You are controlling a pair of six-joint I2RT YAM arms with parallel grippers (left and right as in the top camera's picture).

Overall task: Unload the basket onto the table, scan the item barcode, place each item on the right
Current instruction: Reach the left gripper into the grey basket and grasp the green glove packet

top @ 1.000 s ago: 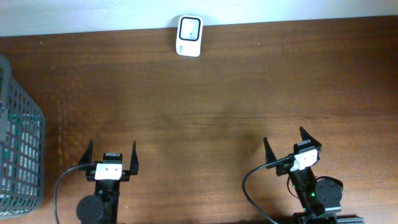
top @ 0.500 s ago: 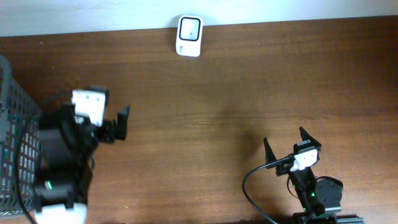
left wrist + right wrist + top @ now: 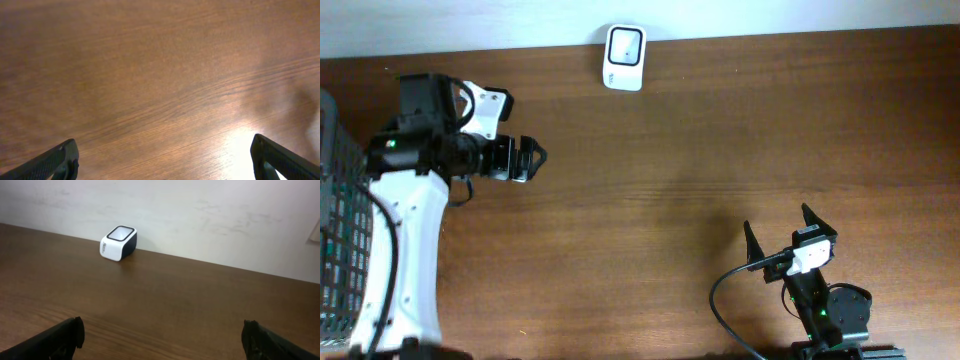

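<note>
The left gripper (image 3: 527,160), spread wide, is held near the grey mesh basket (image 3: 335,250), likely for a pickup; the right gripper (image 3: 777,221) is parked wide

1. the scanner (image 3: 624,44) sits at the top centre of the overhead frame, on the table (image 3: 700,150) where it meets the wall (image 3: 470,20).
2. the basket (image 3: 350,250) is at the left edge.
3. the left gripper (image 3: 532,160) hangs over the table in the upper left, right of the basket.
4. the right gripper (image 3: 777,218) is in the lower right, well apart from the scanner.
</note>
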